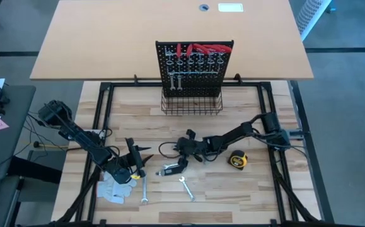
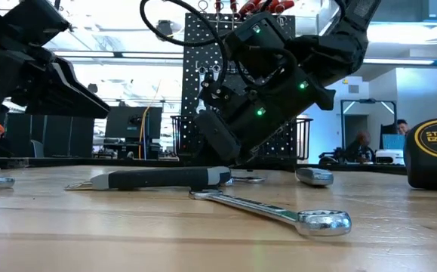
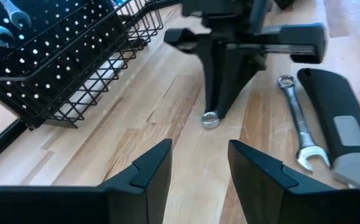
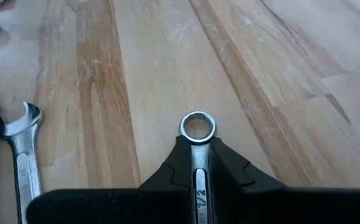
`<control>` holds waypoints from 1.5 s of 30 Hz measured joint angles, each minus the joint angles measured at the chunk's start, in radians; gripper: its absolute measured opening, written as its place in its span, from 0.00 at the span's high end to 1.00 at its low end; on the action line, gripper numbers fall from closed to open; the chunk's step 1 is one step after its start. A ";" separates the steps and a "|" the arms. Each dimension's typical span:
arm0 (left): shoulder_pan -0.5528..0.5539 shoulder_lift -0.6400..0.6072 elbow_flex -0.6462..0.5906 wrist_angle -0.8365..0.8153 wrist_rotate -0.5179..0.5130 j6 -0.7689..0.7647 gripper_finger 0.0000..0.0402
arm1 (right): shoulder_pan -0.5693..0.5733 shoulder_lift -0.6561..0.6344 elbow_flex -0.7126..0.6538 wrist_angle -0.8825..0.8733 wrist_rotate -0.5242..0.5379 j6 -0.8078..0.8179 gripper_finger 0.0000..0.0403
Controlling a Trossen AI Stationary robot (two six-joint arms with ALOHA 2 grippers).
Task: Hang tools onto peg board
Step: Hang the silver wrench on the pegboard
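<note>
Pinched between the closed fingers of the right gripper, a silver wrench is shown just grasped at table level, a lift toward the peg board being judged next; the left gripper is held open beside it.

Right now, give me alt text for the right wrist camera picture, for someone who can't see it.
The right gripper is shut on a silver wrench, its ring end poking out past the dark fingers over a pale wooden table. A second wrench lies flat on the wood off to one side, open end showing.
</note>
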 joint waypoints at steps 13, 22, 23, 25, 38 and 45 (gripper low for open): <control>0.009 0.000 0.000 0.000 0.034 0.021 0.62 | 0.068 -0.058 -0.002 0.175 0.159 -0.116 0.92; 0.009 0.000 0.000 -0.001 0.037 0.017 0.62 | 0.125 -0.158 -0.002 0.286 0.677 -0.315 0.92; 0.009 0.000 0.000 0.000 0.038 0.017 0.62 | 0.123 -0.169 -0.005 0.334 0.706 -0.365 0.92; 0.009 0.000 0.000 0.000 0.038 0.017 0.62 | 0.112 -0.192 -0.014 0.431 0.713 -0.465 0.92; 0.008 0.000 0.000 -0.001 0.050 0.015 0.62 | -0.118 -0.224 -0.200 1.006 0.640 -0.572 0.92; 0.008 0.000 0.000 0.000 0.049 0.014 0.62 | -0.219 -0.177 -0.152 1.081 0.596 -0.590 0.92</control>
